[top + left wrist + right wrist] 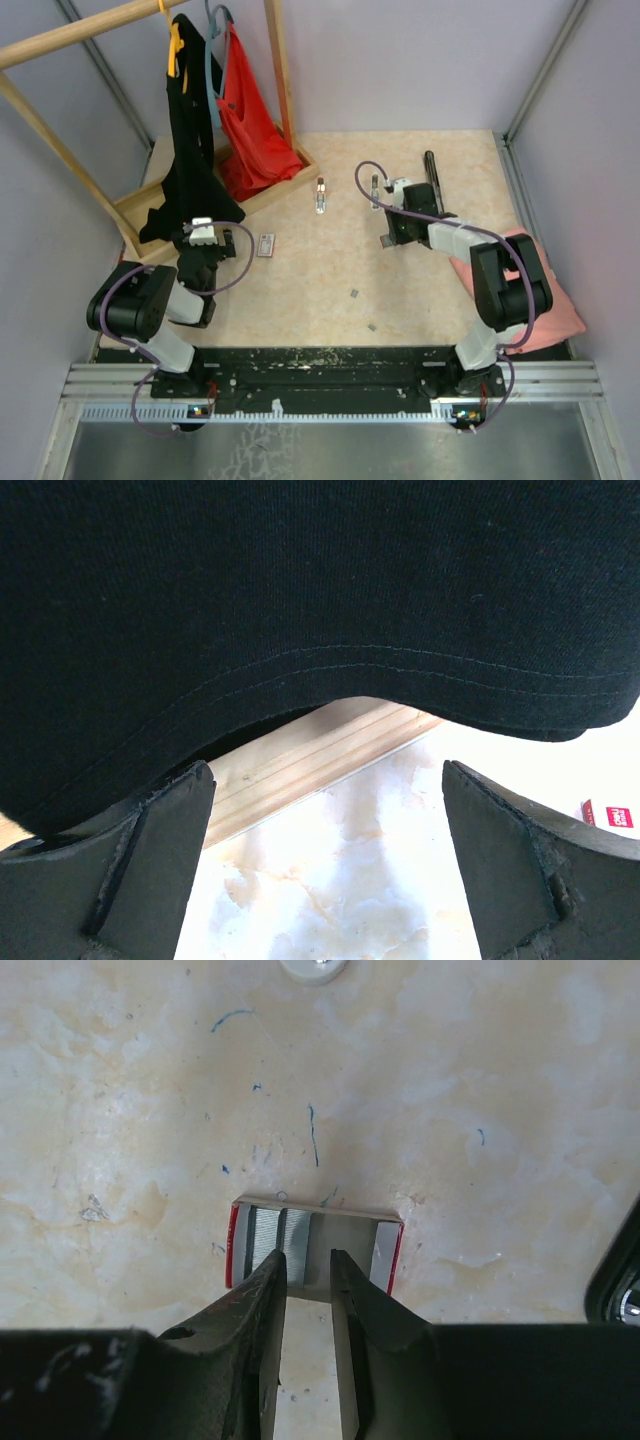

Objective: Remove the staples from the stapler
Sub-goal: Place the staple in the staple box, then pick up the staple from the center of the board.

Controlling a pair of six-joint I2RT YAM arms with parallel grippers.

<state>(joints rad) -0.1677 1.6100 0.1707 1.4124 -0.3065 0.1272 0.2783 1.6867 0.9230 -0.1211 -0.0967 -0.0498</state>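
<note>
At the far left, the left gripper (325,780) is raised close to the hem of a black knit garment (320,590) hanging from a pale wooden rack (130,205). Its fingers (160,850) are spread wide with nothing between them. Just to its right a small red-and-white rectangular box (265,245) lies flat on the beige marbled table (300,290). Towards the middle, a few tiny grey loose specks (354,293) are scattered on the bare surface. Further right, the right gripper (308,1260) points down over the near edge of a small open tray with red sides (385,1255), where silvery-grey strips of staples (265,1238) lie. Its fingers (250,1300) are a narrow gap apart, clamping nothing visible. The slim black stapler (433,178) lies on the table just beyond that arm's wrist, ungripped
</note>
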